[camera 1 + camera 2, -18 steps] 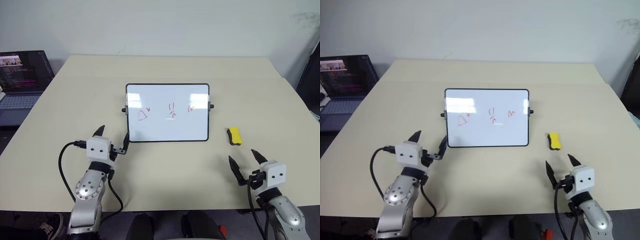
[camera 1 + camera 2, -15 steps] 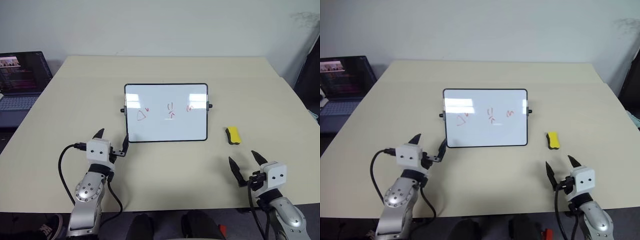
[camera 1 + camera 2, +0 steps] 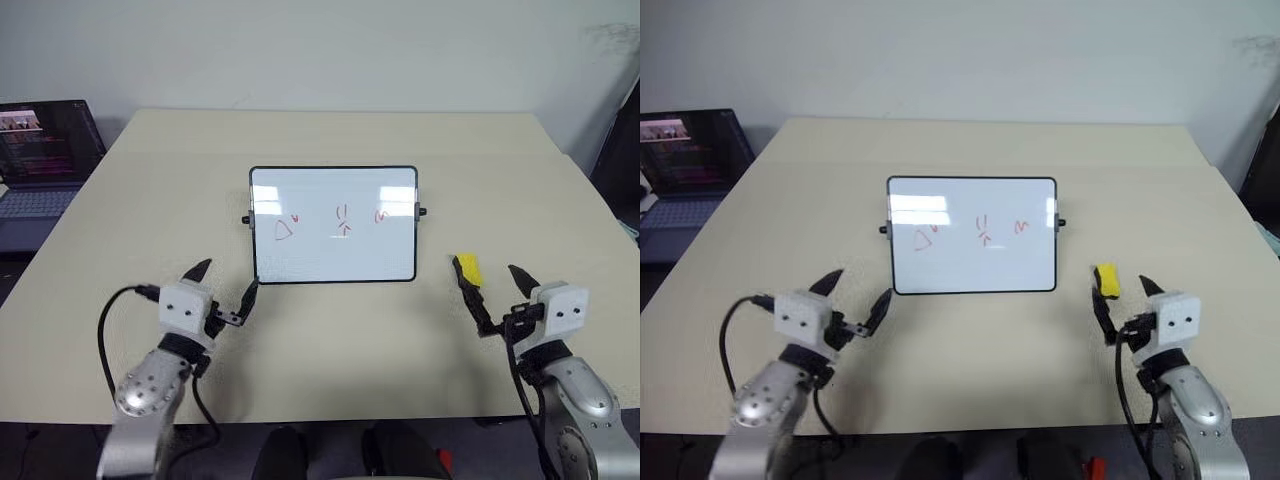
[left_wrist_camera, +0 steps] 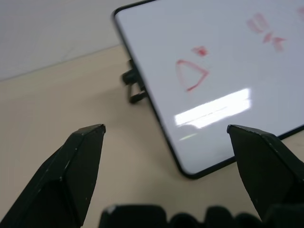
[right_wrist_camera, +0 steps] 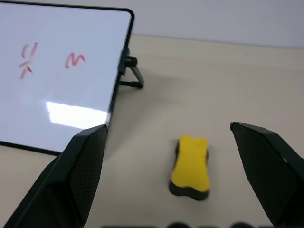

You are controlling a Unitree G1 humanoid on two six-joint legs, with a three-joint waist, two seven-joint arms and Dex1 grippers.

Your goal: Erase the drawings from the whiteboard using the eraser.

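At the far left edge, beyond the desk, an open laptop with a lit screen is seen. At the near left, the left gripper is held above the desk with its two black fingers spread wide and nothing between them; it is pointed toward the near left corner of the whiteboard, just short of it. The whiteboard is propped at a tilt in the middle of the desk, and the drawings are seen in a row across it: a small red triangle at the left, a scribble in the middle and another at the right. To the right of the whiteboard, apart from it, the eraser is lying on the desk. At the near right, the right gripper is held wide open and empty, just near of the eraser and not touching it.
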